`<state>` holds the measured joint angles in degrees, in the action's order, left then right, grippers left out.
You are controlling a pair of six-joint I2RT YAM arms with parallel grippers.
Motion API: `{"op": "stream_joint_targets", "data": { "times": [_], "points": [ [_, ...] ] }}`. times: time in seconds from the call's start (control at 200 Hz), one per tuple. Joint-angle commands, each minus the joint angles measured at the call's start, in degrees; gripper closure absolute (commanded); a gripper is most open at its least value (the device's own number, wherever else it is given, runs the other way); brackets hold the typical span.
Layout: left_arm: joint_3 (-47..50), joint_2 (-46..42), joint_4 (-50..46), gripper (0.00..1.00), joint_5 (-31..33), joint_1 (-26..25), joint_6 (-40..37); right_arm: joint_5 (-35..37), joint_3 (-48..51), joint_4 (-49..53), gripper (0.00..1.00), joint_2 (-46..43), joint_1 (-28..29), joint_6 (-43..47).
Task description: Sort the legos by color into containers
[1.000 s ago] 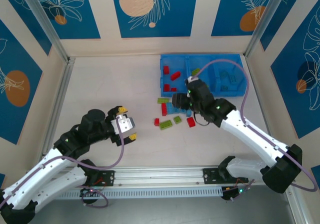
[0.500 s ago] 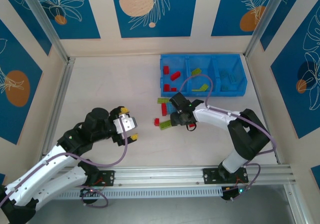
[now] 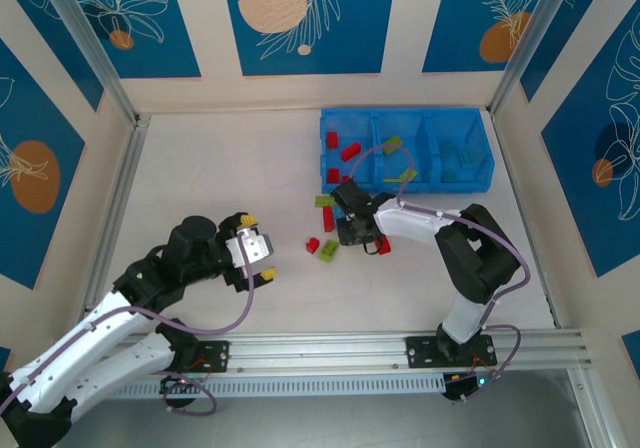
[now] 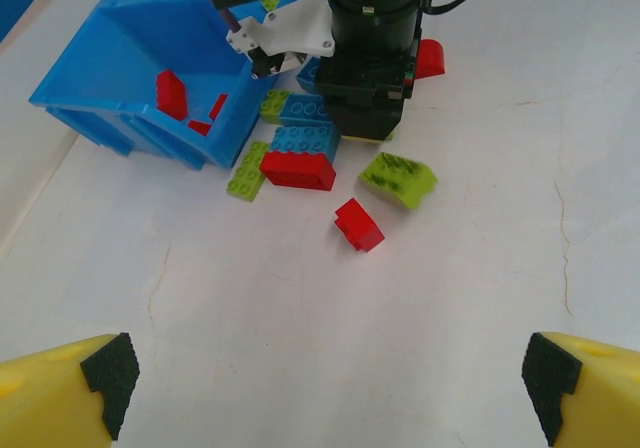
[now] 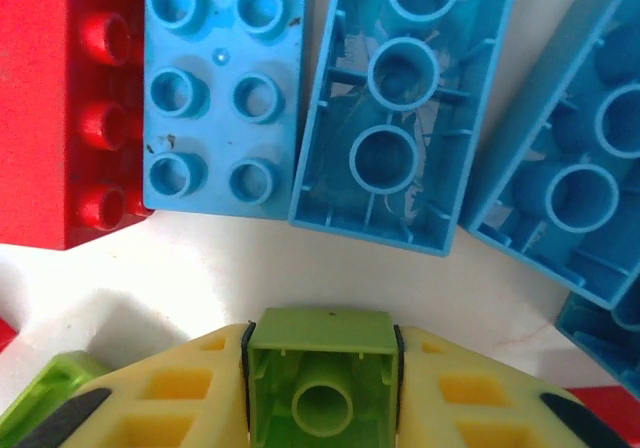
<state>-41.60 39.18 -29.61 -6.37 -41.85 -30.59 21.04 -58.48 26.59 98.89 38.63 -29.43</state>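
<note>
The pale counter (image 3: pixel 200 168) carries a bright blue plastic bin tray (image 3: pixel 460 180) in the upper right of the top view. Its left compartment holds red bricks (image 3: pixel 350 152), the middle one lime green bricks (image 3: pixel 393 145) and the right one light blue bricks (image 3: pixel 455 153).

The right gripper (image 3: pixel 345 226) reaches down to a loose pile just below the tray's left compartment, near the frame's centre. In the right wrist view it is clenched on a small lime green plastic brick (image 5: pixel 320 398), hollow side toward the camera, at the bottom edge.

The left gripper (image 3: pixel 256 248) sits at lower left, released, its yellow fingertips (image 4: pixel 70 393) wide apart and well apart from the pile.

Above the held brick in the right wrist view lie a red studded brick (image 5: pixel 70 108), a light blue studded brick (image 5: pixel 222 88) touching it, and an upturned light blue brick (image 5: pixel 405 108). In the left wrist view, a small red brick (image 4: pixel 359 225) lies alone below the pile, near a lime green block (image 4: pixel 398 179).
</note>
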Motion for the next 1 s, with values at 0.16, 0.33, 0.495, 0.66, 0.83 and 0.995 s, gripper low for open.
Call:
{"op": "stream_joint_targets", "data": {
  "times": [0.16, 0.33, 0.495, 0.66, 0.83, 0.995],
  "points": [
    [-0.3, -0.8, -0.5, 0.0, -0.1, 0.6, -0.6, 7.9, 2.3, 3.7, 0.71, -18.2, 1.6, -3.3],
    [-0.4, -0.7, -0.3, 0.0, -0.5, 0.6, -0.6, 6.4, 3.6, -2.9, 0.72, -29.7, -9.3, -0.6],
    [-0.3, -0.7, -0.3, 0.0, -0.7, 0.7, -0.6, -1.3, -4.5, -7.0, 0.73, -19.7, -24.1, 4.9],
    [-0.1, -0.8, -0.5, 0.0, 0.0, 0.7, -0.5, -7.8, -23.2, 0.3, 0.73, 0.7, -30.1, 6.6],
    [0.1, -0.9, -0.5, 0.0, 0.5, 0.7, -0.7, -7.0, -37.7, 8.5, 0.45, 11.0, -31.2, 5.7],
    [0.0, -0.6, -0.2, 0.0, -0.1, 0.6, -0.5, -6.4, -36.8, 11.4, 0.35, 5.8, -31.3, 3.8]
  ]
}}
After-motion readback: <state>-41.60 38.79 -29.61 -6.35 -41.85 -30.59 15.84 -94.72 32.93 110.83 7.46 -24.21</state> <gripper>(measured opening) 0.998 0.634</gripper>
